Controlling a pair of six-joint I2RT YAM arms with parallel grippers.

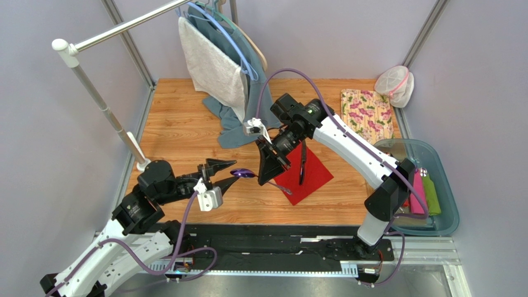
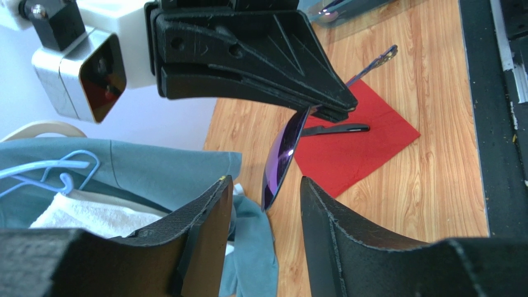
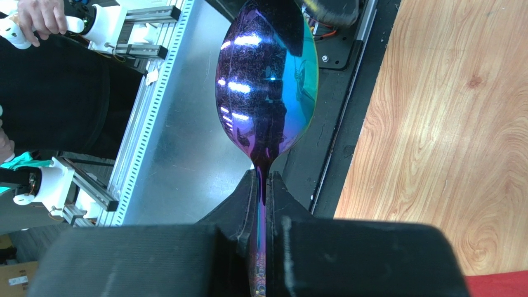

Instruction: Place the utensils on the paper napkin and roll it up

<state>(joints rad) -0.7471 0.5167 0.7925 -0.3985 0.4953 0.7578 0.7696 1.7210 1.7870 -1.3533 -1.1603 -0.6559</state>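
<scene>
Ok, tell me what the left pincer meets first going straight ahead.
Likely the spoon, its bowl held out by the right pincer just ahead of the open left pincer; depth is uncertain.

We are seeing a plain red napkin (image 1: pixel 312 173), an iridescent purple-and-blue spoon (image 3: pixel 266 80), a black utensil (image 2: pixel 338 129), an orange-brown wood-grain worktop (image 1: pixel 180 130), a teal tub (image 1: pixel 447 185), and a yellow cloth (image 1: pixel 367 113) patterned with pink flowers.

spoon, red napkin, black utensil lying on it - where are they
spoon (image 3: pixel 266 80), right wrist view, middle of its bowl
paper napkin (image 1: pixel 316 176), top external view, bare right half
black utensil (image 2: pixel 338 129), left wrist view, middle of its length
</scene>
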